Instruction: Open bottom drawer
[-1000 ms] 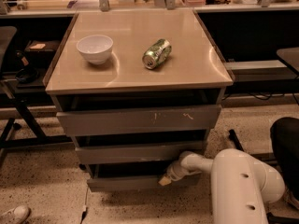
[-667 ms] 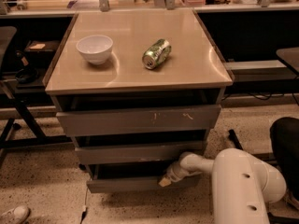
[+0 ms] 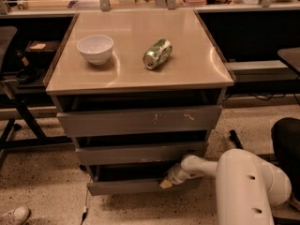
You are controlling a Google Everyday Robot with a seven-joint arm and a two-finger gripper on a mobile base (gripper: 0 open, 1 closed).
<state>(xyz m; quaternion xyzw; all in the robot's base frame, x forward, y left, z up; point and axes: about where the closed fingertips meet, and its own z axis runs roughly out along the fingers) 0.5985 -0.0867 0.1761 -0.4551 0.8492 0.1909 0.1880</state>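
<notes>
Down low at the right of the desk's base, the tool (image 3: 165, 183) sits against the upper edge of the bottom drawer (image 3: 126, 187), near that front's right end. Whether it is spread or pressed together cannot be told; only a pale tan tip shows at the end of the white wrist. The bulky white arm (image 3: 246, 186) reaches in from the lower right. The bottom drawer stands a little way out, its plain grey front forward of the frame with a dark gap above it. Over it sits the middle drawer (image 3: 140, 153), and above that the wider top drawer (image 3: 136, 121), which bears pale scratch marks. On the tan desk (image 3: 187, 74) a white bowl (image 3: 95, 48) stands upright at the left, and a green can (image 3: 157, 54) lies on its side to its right, well apart from it. A white shoe (image 3: 14, 215) rests on the speckled floor at the lower left.
</notes>
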